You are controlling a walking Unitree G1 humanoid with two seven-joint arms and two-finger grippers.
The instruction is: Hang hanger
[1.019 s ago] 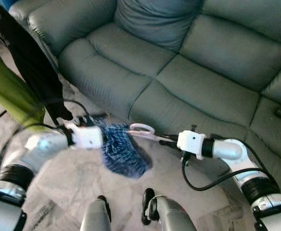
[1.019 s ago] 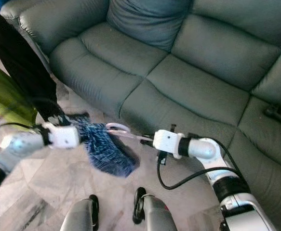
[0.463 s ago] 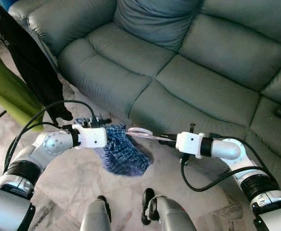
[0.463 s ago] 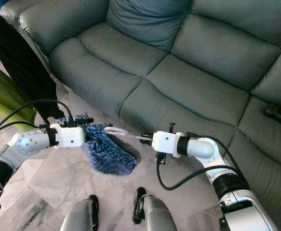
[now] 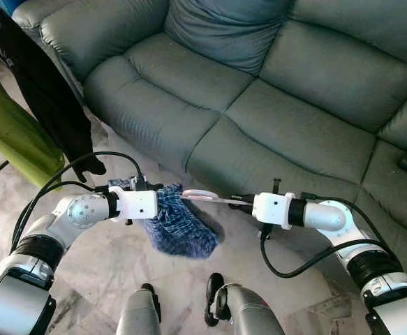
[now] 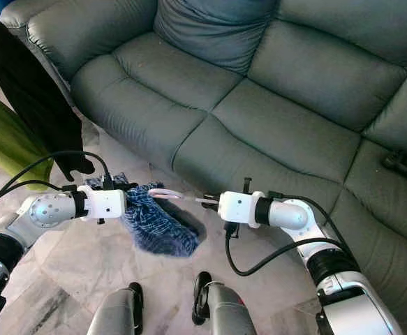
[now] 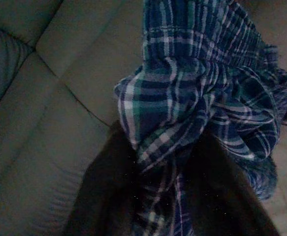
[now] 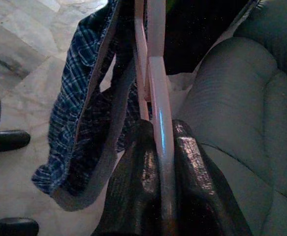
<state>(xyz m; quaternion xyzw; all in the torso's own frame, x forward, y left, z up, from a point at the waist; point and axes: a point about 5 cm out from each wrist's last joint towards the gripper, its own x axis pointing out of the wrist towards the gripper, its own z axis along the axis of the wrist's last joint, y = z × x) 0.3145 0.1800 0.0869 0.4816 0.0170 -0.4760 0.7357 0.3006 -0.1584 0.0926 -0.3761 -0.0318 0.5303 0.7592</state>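
A pink plastic hanger (image 5: 202, 196) is held out level between my two arms, in front of the sofa. My right gripper (image 5: 239, 203) is shut on its stem; the right wrist view shows the pink bar (image 8: 159, 147) clamped between the black fingers (image 8: 192, 187). A blue plaid garment (image 5: 179, 223) hangs bunched from the hanger's left end. My left gripper (image 5: 163, 202) is shut on that cloth, and the left wrist view has the plaid folds (image 7: 202, 113) pinched between its dark fingers (image 7: 109, 191).
A grey-green leather sofa (image 5: 273, 84) runs across the back with a cushion (image 5: 224, 28) on it. Black and green clothes (image 5: 42, 91) hang at the far left. Pale marble floor (image 5: 91, 265) lies below, with my own feet (image 5: 213, 296) at the bottom edge.
My left gripper has moved right and slightly down, bunching the plaid garment closer to the hanger. The right arm shifted a little left. The left arm's motion blur is gone.
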